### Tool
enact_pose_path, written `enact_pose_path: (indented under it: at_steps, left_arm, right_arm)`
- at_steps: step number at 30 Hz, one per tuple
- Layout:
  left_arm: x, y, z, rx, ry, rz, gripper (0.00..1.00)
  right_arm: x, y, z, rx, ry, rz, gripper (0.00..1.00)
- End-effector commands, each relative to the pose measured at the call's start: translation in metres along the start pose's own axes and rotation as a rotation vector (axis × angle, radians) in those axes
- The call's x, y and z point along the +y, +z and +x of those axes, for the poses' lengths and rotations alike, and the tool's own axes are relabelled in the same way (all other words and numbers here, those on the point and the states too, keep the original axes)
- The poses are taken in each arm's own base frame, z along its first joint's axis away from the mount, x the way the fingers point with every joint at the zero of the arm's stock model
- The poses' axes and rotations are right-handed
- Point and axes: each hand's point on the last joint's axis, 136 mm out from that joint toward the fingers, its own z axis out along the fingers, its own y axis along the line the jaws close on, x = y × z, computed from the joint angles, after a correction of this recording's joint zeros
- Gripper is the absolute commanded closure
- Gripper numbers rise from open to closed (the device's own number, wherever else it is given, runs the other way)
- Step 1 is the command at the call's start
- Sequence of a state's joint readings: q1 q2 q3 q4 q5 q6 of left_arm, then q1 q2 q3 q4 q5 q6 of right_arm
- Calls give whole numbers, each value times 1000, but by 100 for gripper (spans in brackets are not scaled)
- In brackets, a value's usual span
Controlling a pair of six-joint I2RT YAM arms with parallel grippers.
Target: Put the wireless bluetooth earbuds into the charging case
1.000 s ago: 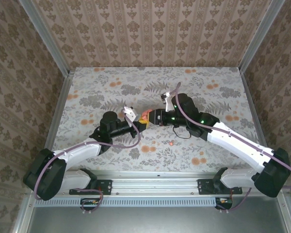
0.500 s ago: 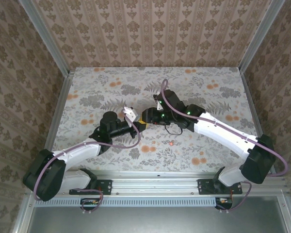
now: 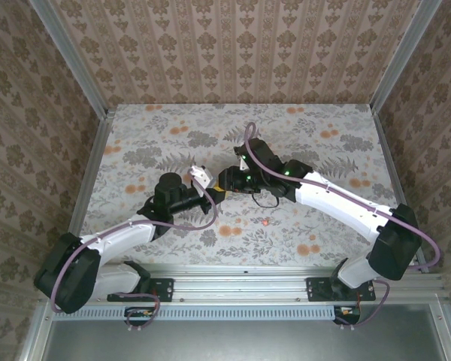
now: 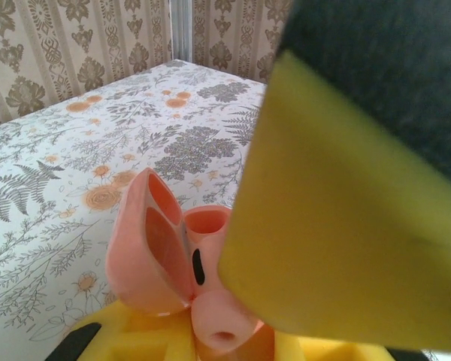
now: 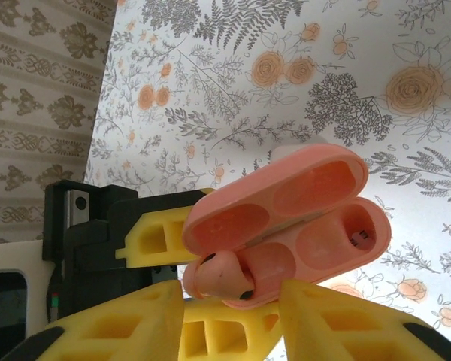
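Clamping the open charging case, left claw holds firm; ahead of empty right claw, a seemingly slippery, featherweight earbud (not gripped).

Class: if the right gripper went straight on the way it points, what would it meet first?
Probably the coral earbud just ahead of the right gripper, at the open charging case; depth is unclear.

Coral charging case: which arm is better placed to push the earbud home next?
Right, probably. The left fingers are shut on the open case, steadying it; the right fingers flank the half-seated coral earbud, free to press it in.
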State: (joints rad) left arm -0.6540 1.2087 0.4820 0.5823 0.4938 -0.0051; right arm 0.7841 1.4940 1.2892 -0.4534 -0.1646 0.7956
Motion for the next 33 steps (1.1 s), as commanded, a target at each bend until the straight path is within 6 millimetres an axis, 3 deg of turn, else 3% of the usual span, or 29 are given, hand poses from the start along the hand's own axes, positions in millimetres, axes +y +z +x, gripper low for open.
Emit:
enact_pose_path:
  at_steps: [1,13,19,33]
  left_arm:
    - [-8,-3,-13,-38,44,28,96]
    - [-9,-4,-19,-50,54,30,96]
    - [-8,-8,-18,-45,55,14,97]
    - [-6,-11,-13,-38,48,-5,96]
  right_arm:
    - [11,-1,-4,-4,-11,-14,55]
    - [-15,12,11,47,-62,150,54]
    - [-27,4,10,24,-85,218,55]
    - [-12,-11,2,-42,-89,134,61]
